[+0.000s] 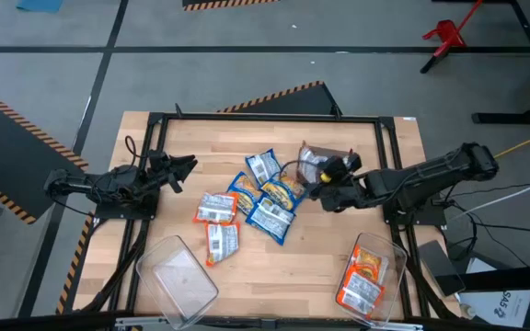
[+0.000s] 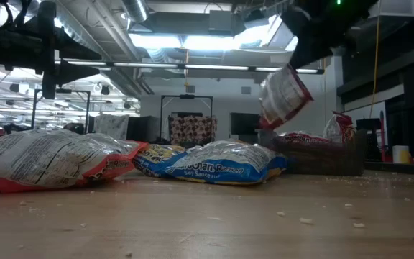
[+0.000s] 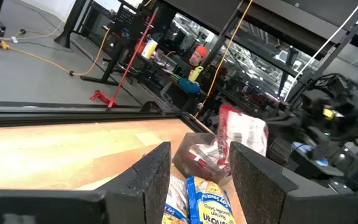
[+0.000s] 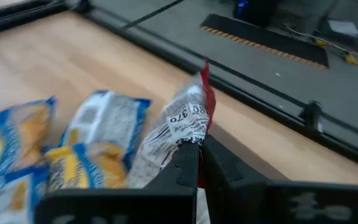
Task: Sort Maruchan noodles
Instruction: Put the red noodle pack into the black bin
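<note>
Several Maruchan noodle packets lie flat in a loose heap at mid-table: blue-yellow ones and orange-edged ones. One red-edged packet hangs in the air, with my right gripper shut on it, just right of the heap and above a small brown box that holds red packets. My left gripper waits open at the table's left side, pointing level toward the heap, with nothing between its fingers. My right gripper pinches one end of the red-edged packet between its two shut fingers, coming from the table's right side and slanting down. The packet hangs tilted below the fingers, lifted clear of the table and of the box.
A clear bin stands at the near left. Another clear bin at the near right holds orange packets. A black frame runs around the tabletop. Bare wood shows between the heap and the near edge.
</note>
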`<move>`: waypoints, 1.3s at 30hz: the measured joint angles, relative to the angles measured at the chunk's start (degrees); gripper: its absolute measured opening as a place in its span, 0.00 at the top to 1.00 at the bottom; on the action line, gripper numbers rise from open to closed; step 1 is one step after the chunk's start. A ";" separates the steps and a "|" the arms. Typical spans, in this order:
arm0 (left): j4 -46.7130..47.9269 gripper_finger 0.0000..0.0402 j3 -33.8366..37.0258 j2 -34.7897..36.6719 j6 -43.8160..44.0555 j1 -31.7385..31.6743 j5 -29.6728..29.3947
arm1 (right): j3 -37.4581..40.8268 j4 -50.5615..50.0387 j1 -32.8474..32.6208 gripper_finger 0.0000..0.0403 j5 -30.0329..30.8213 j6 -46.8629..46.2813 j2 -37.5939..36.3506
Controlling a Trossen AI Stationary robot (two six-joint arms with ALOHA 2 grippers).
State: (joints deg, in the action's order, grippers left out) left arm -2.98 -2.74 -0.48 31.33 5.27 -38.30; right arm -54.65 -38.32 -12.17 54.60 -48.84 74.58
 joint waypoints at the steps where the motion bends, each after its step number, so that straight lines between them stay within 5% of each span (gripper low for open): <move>1: -0.02 0.61 0.00 0.01 0.00 -0.01 -0.02 | 1.42 1.56 0.82 1.00 0.55 -0.44 -0.65; 13: -0.02 0.61 -0.01 0.00 -0.28 0.00 -0.13 | 9.65 15.42 11.91 1.00 -5.50 1.71 -1.37; 31: 0.00 0.61 0.00 -0.01 0.02 -0.01 0.04 | 13.22 -1.00 13.82 0.99 -14.36 1.70 -1.34; 39: 0.00 0.61 0.00 0.01 0.13 -0.01 0.04 | 10.02 -4.21 13.74 0.80 -18.10 9.96 -1.28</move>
State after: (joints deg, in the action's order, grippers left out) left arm -2.98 -2.74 -0.47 31.46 5.26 -38.26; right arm -44.63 -42.52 1.56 36.50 -38.89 73.30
